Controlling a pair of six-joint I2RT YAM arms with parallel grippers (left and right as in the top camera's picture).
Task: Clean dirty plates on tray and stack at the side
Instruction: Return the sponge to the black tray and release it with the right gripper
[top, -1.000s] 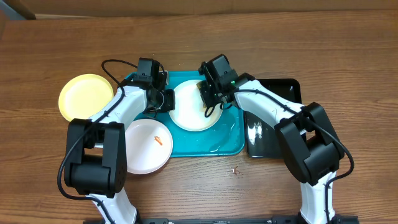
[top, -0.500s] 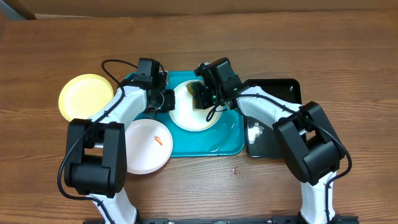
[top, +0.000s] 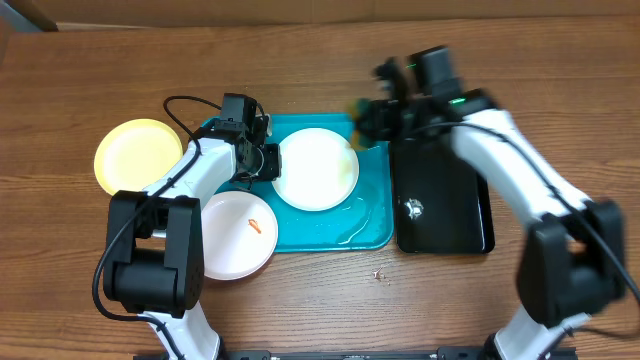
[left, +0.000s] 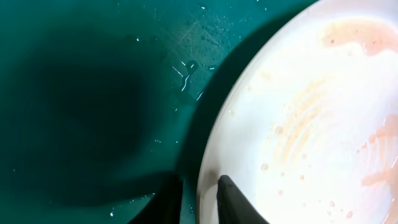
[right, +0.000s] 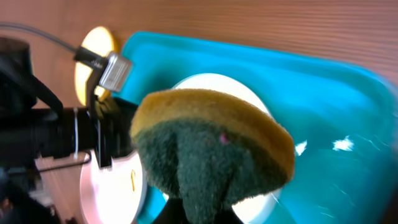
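Big wooden table (top: 560, 60) under everything, and on it the turquoise tray (top: 365, 215), wet, with water (left: 186, 68) beaded on its floor. Just right of it sits the narrower black tray (top: 445, 215), a glint of wet on it. In the turquoise tray lies one white plate (top: 318, 170), faint orange streaks across its face in the left wrist view. A second white plate (top: 232, 240) with an orange smear sits over the tray's near-left corner. The yellow plate (top: 135, 155) lies alone on the wood further left. The left gripper (top: 268, 162) is nearly closed, its fingers (left: 233, 200) astride the tray plate's left rim. The right gripper (top: 368, 118), blurred, hangs above the tray's far-right corner, clamped on a yellow sponge (right: 211, 149), green scouring side toward the camera, which hides the fingers. A few crumbs (top: 378, 273) dot the wood in front.
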